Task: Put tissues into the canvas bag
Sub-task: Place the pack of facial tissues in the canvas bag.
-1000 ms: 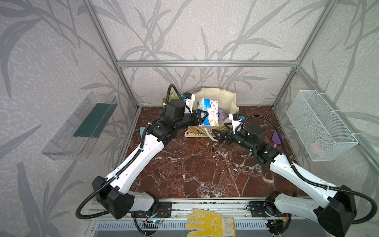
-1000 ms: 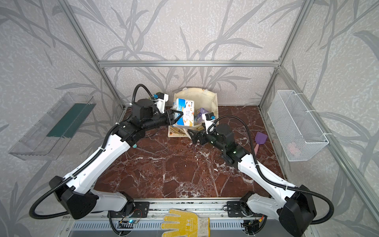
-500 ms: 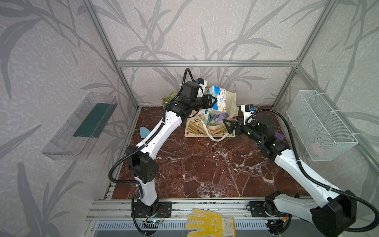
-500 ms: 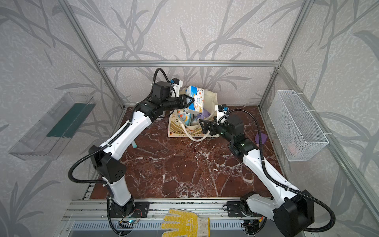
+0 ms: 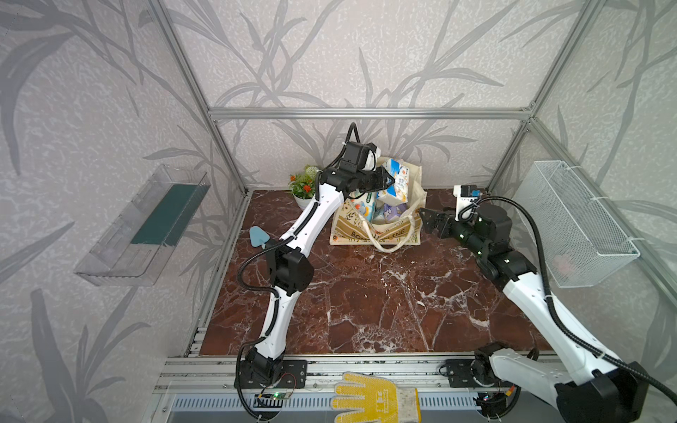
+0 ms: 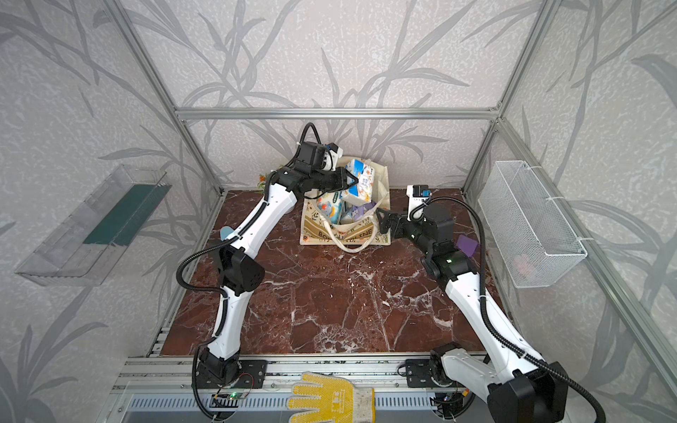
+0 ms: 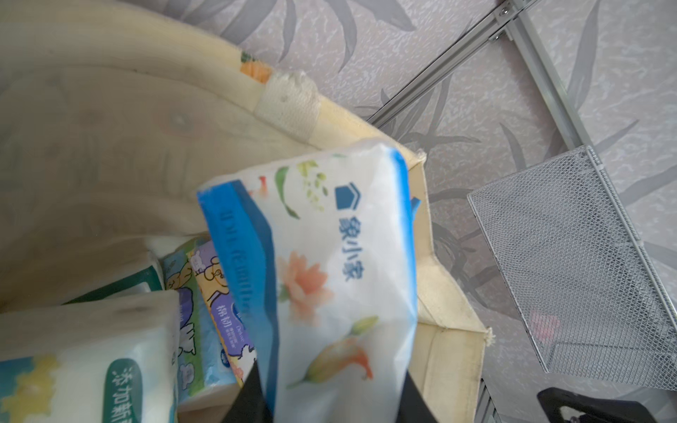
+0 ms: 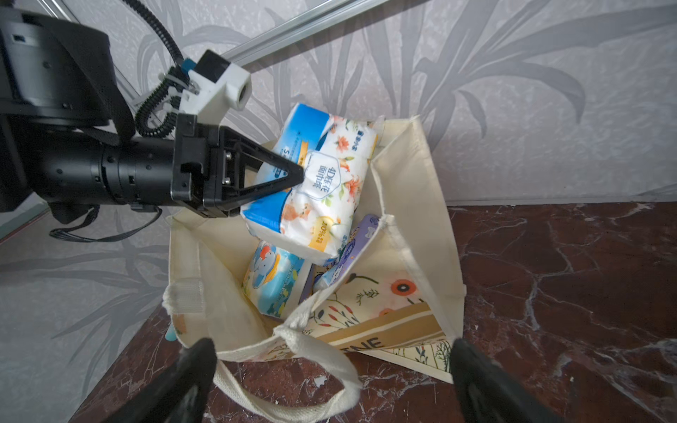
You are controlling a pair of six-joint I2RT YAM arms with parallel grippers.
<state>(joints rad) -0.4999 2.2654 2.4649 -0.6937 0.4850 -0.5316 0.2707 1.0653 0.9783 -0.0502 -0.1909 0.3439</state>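
Tissues: the left gripper point(image 5: 384, 182), clamped on a blue-white pack point(image 8: 322, 183), has carried it higher and farther back, to just over the open mouth of the bag point(image 5: 377, 234). The pack hangs tilted, so letting go should drop it in. The right gripper point(image 5: 426, 221) has drawn back to the bag's right side, jaws wide and empty, so nothing props the rim now. Inside the bag lie an elephant pack point(image 8: 273, 282), a purple pack point(image 8: 353, 249) and a green-white one point(image 7: 91, 366). The wire basket point(image 5: 575, 219) holds something pink, too blurred to name.
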